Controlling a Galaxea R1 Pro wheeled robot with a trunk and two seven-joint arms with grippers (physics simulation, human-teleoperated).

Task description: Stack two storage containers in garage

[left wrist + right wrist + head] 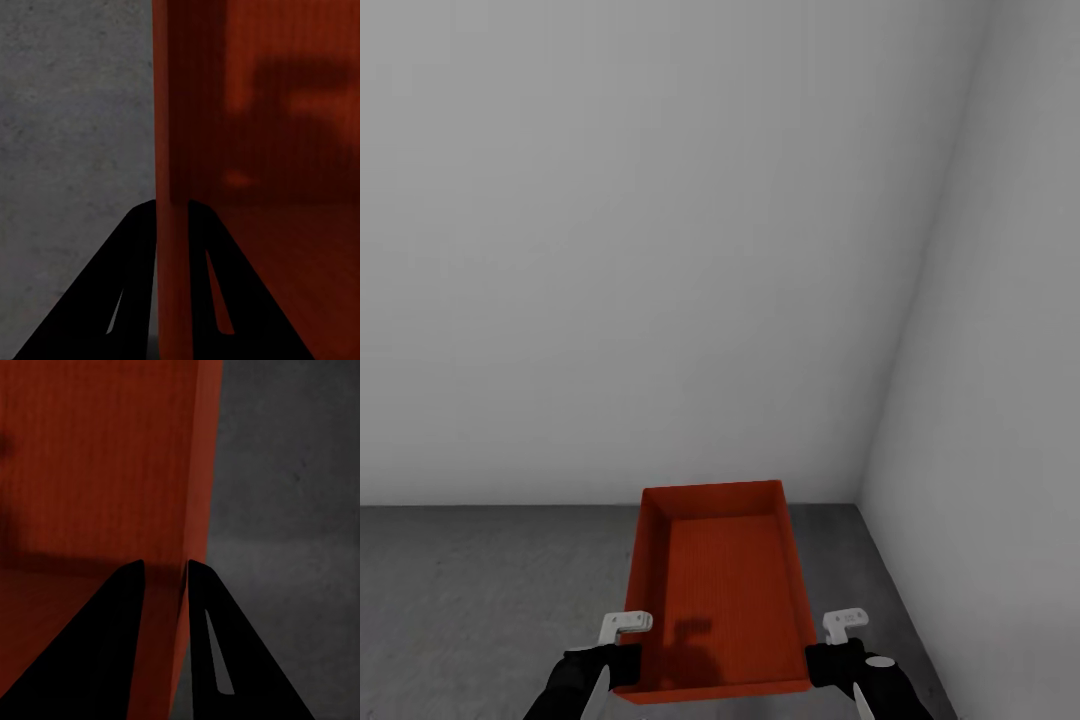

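You're in the garage, near the corner of the grey walls [660, 250]. One storage container [725, 590] is gripped by both side walls: left gripper [172, 214] and right gripper [165, 574] each pinch a thin wall. It's over the concrete floor [480, 590]; can't tell if it's touching down. Second bin unseen, stacking not done.

Pale grey walls [660, 250] — meeting in a corner [900, 350]

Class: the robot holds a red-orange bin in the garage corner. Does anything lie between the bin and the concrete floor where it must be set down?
Nothing visible does. The storage container, pinched by the left gripper and right gripper, hangs over bare floor.
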